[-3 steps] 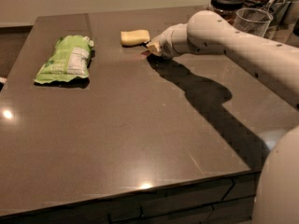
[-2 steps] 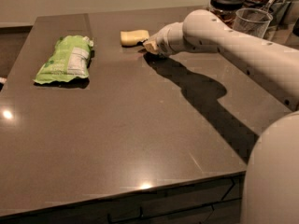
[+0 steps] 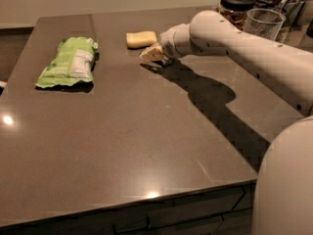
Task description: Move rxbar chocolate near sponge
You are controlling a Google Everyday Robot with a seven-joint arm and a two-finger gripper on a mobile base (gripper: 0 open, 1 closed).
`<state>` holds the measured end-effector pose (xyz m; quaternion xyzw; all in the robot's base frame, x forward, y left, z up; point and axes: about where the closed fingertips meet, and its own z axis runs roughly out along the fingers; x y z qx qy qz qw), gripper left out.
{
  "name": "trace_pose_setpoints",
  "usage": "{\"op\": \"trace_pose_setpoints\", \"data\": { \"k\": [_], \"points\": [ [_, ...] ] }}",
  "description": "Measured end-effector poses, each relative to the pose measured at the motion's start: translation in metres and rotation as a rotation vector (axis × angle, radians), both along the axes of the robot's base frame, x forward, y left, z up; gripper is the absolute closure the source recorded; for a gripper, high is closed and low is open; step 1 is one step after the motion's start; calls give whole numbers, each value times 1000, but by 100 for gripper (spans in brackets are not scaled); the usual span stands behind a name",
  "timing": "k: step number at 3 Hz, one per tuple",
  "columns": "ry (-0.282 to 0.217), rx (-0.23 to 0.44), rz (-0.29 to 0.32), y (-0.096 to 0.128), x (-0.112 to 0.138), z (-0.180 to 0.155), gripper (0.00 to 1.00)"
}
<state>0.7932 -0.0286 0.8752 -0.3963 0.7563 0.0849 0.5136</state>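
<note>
The pale yellow sponge (image 3: 141,39) lies flat at the back middle of the dark brown table (image 3: 127,141). My gripper (image 3: 152,56) is low over the table just to the right of and in front of the sponge, close to it, at the end of the white arm reaching in from the right. The rxbar chocolate does not show; any black bar at the gripper is hidden by it and its shadow.
A green bag (image 3: 71,61) lies at the left of the table. A glass jar with a black lid (image 3: 237,4) and a clear glass (image 3: 264,23) stand at the back right. The table's front edge runs along the bottom.
The gripper has moved a little to the left and nearer the sponge, staying low over the table. The sponge and green bag have not moved.
</note>
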Motion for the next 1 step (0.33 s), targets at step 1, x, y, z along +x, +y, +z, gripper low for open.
{"op": "trace_pose_setpoints", "data": {
  "k": [1],
  "points": [
    [1,0,2,1,0,0,0]
  ]
}}
